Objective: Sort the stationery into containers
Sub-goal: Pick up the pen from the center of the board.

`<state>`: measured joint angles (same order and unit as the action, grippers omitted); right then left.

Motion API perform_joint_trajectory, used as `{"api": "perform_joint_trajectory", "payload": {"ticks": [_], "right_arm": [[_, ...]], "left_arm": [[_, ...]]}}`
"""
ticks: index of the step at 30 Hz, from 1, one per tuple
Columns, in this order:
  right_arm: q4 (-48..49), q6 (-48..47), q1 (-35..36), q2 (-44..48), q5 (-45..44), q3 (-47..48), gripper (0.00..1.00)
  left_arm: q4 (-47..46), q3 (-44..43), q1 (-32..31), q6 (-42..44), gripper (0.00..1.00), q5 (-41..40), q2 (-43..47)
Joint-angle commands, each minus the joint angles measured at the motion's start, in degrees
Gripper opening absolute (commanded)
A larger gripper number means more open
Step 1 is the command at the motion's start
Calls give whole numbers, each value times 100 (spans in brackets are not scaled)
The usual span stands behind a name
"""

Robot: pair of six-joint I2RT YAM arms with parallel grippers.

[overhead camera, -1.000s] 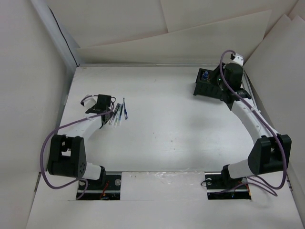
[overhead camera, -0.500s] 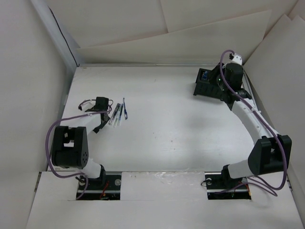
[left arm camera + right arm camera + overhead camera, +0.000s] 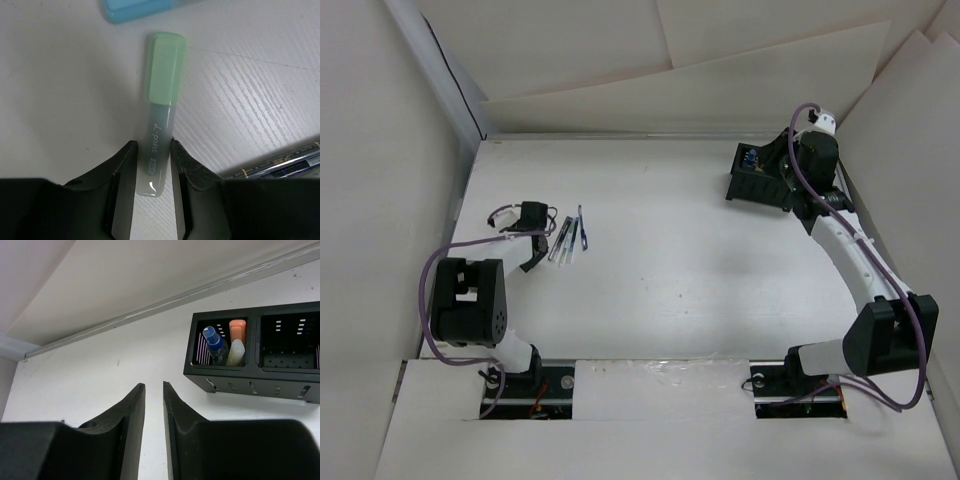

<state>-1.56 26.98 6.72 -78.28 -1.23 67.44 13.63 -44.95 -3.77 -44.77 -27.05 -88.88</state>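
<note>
The left gripper point(image 3: 153, 150) is clamped on the clear barrel of a green-capped highlighter point(image 3: 161, 85) lying on the white table point(image 3: 60, 80), with a light blue piece point(image 3: 137, 9) just past its cap and dark pens point(image 3: 285, 161) near one side. The right gripper point(image 3: 154, 390), fingers narrowly apart and empty, hangs near the black organiser box point(image 3: 250, 382), where a blue-capped piece point(image 3: 214, 342), an orange piece point(image 3: 238, 329) and a pale yellow piece point(image 3: 235, 355) share one compartment

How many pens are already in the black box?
3, all in one compartment of the black box: a blue-capped one, an orange one, a pale yellow one. More may be hidden.
</note>
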Motion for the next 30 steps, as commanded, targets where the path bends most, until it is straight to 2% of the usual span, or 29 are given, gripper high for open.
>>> {"api": "perform_joint_trajectory", "payload": {"ticks": [1, 8, 11, 15, 18, 21, 23, 26, 30], "right_arm": [[165, -18, -39, 199, 71, -12, 28], [165, -18, 163, 147, 18, -12, 44], [165, -18, 268, 146, -35, 41, 47], [165, -70, 452, -99, 140, 155, 57], [113, -70, 602, -266, 623, 287, 62], [112, -123, 795, -468, 1282, 524, 70], [112, -123, 901, -626, 1581, 638, 77], [112, -123, 1103, -881, 2048, 832, 85], [112, -123, 1410, -1049, 2373, 903, 92]], "left_arm": [[-26, 83, -1, 56, 24, 384, -16], [-219, 240, -1, 223, 6, 700, 441], [-273, 241, -79, 294, 3, 877, 792], [-211, 101, -334, 443, 0, 1008, 1460], [-561, 170, -396, 732, 0, 1551, 2292], [-1439, 337, -396, 848, 9, 2509, 3014], [-1862, 452, -396, 927, 10, 3271, 3183], [-2670, 636, -396, 927, 11, 3986, 3254], [-3602, 961, -396, 927, 12, 5057, 3140]]}}
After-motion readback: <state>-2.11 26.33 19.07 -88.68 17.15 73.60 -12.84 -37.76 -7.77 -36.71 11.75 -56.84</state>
